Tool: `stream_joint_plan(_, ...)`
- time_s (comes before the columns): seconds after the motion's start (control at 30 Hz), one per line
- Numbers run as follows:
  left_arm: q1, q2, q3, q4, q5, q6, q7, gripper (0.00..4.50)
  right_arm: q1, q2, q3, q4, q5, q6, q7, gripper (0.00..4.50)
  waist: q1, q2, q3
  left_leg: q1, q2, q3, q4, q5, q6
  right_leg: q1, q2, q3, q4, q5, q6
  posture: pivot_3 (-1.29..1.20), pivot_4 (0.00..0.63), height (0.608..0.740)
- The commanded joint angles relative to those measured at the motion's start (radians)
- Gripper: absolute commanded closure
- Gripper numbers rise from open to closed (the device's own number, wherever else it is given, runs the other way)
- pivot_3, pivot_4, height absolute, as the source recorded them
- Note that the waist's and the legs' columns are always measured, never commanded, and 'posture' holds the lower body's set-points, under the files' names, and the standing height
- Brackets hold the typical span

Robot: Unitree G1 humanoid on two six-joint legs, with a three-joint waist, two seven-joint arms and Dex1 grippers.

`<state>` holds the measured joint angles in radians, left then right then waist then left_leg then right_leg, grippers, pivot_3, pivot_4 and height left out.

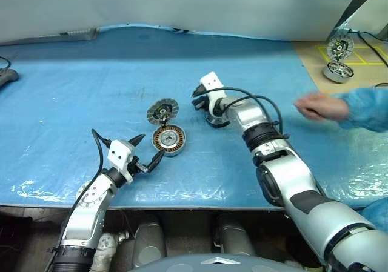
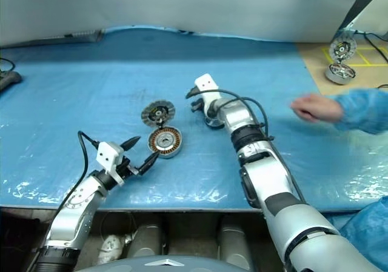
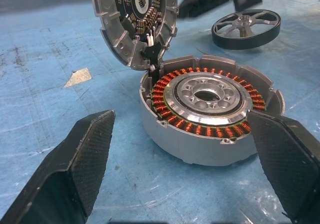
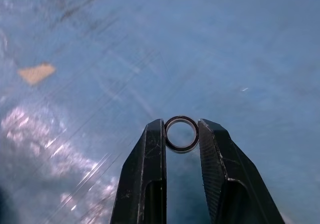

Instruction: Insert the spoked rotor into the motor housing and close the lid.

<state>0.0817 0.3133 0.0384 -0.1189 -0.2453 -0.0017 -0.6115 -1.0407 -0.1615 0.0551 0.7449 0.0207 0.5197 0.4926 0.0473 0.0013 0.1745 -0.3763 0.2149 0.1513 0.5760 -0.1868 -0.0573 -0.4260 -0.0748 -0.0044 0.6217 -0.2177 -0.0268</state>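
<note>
The right gripper (image 4: 181, 134), reaching forward above the counter (image 1: 73, 96), clamps a small metal ring (image 4: 181, 133); the left gripper (image 3: 185, 149), level, jaws apart, flanks the housing (image 3: 210, 114).

The counter (image 1: 73, 102) is covered by a glossy blue plastic sheet, wrinkled and scuffed, with bright glare patches. The motor housing (image 3: 210, 129) is matt, cast-looking grey metal; its ring of windings is shiny copper wire around a polished metal hub. At its 11 o'clock the lid (image 3: 135, 19) shows ribbed matt metal around a dark centre. The spoked rotor (image 3: 246, 28) has smooth bright metal spokes. The left end effector (image 3: 185, 159) has black fingers (image 3: 75, 169) with a fine textured, rubbery-looking matt face. The right end effector (image 4: 181, 134) pinches a small polished metal ring (image 4: 181, 133).
</note>
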Motion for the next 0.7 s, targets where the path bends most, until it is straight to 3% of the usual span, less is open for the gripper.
stream_joint_plan(0.03,0.006,0.016,0.003,-0.05,-0.01,-0.008,-0.005,0.0,0.015,-0.076,-0.09,-0.303,0.072,0.141,-0.006,3.96,0.003,0.0,0.0,0.0,0.0,0.0,0.0,0.0,0.0,0.0,0.0,0.0,0.0,0.0,0.0,0.0,0.15,0.74)
stream_joint_plan(0.17,0.013,0.016,-0.015,-0.073,-0.013,0.002,-0.008,0.0,0.176,-0.133,-0.096,-0.658,0.124,0.303,0.008,3.96,0.006,-0.002,-0.001,0.0,0.0,0.0,-0.001,0.0,0.0,0.0,0.001,0.0,-0.002,0.0,0.001,0.0,0.15,0.74)
stream_joint_plan(0.3,0.017,0.004,-0.012,-0.096,-0.037,0.006,-0.005,0.0,0.421,-0.168,-0.022,-1.014,0.196,0.378,0.066,3.96,0.005,-0.002,-0.001,0.002,0.0,0.0,-0.004,0.0,0.0,0.001,0.001,0.0,-0.002,0.0,0.001,0.0,0.15,0.74)
stream_joint_plan(0.4,0.018,0.013,-0.006,-0.134,-0.053,0.028,-0.002,0.0,0.577,-0.201,0.059,-1.173,0.229,0.39,0.108,3.96,0.0,-0.002,-0.001,0.003,0.0,0.0,-0.004,0.0,0.0,0.001,0.001,0.002,-0.003,0.0,0.001,0.0,0.15,0.74)
stream_joint_plan(0.53,0.024,0.021,-0.014,-0.167,-0.052,0.049,0.006,0.0,0.654,-0.229,0.157,-1.182,0.192,0.294,0.121,3.96,-0.002,-0.002,-0.001,0.007,-0.001,0.001,-0.004,0.0,0.0,0.003,0.001,0.004,-0.003,0.0,0.002,0.0,0.15,0.74)
stream_joint_plan(0.7,0.024,0.032,-0.011,-0.17,-0.051,0.064,0.013,0.0,0.6,-0.167,0.229,-1.078,0.173,0.232,0.104,3.96,-0.005,-0.002,-0.001,0.008,-0.002,0.001,-0.004,0.0,0.0,0.003,0.001,0.005,-0.002,-0.004,0.009,0.0,0.15,0.74)
